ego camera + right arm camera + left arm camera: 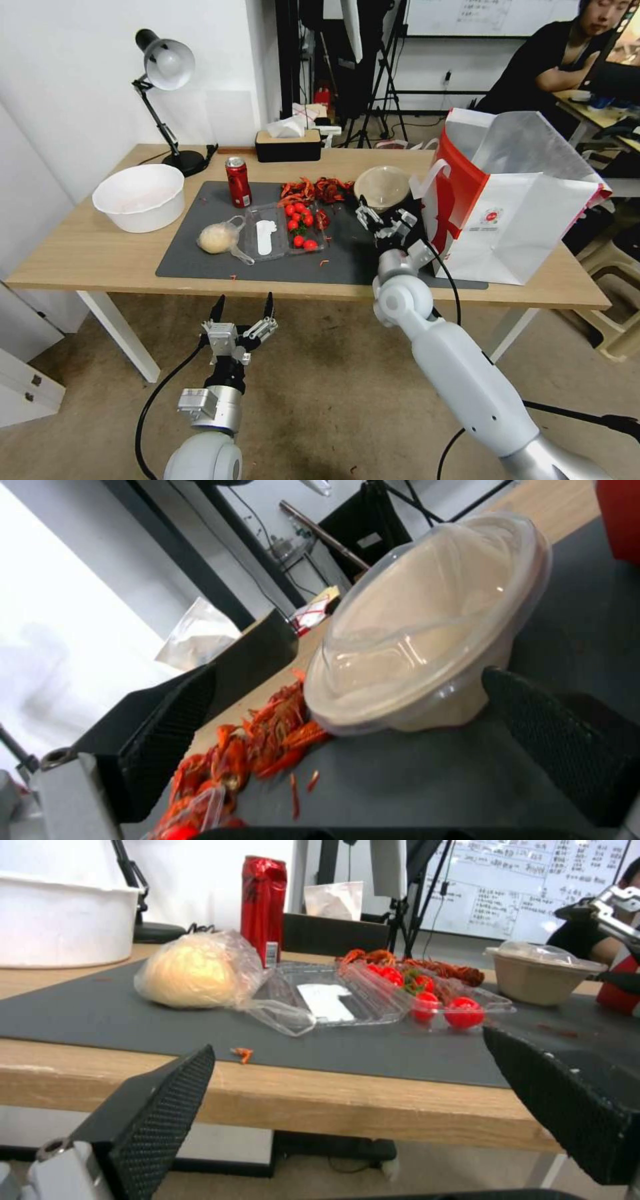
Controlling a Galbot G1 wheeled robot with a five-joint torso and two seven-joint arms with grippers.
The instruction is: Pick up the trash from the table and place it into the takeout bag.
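On the table's (87,257) dark mat (347,263) lies the trash: a red soda can (237,181), a bagged bun (217,237), a clear tray with tomatoes (283,230), red shells (313,190) and a round beige lidded bowl (381,187). My right gripper (383,217) is open just in front of that bowl (427,630), its fingers (167,730) on either side and apart from it. The white and red takeout bag (513,207) stands open at the right. My left gripper (243,307) hangs open just in front of the table's front edge, facing the bun (193,972).
A white basin (140,197) sits on the table's left end. A desk lamp (163,67) and a tissue box (288,143) stand along the back edge. Small red scraps (243,1054) dot the mat's front. Stools (617,300) stand to the right of the table.
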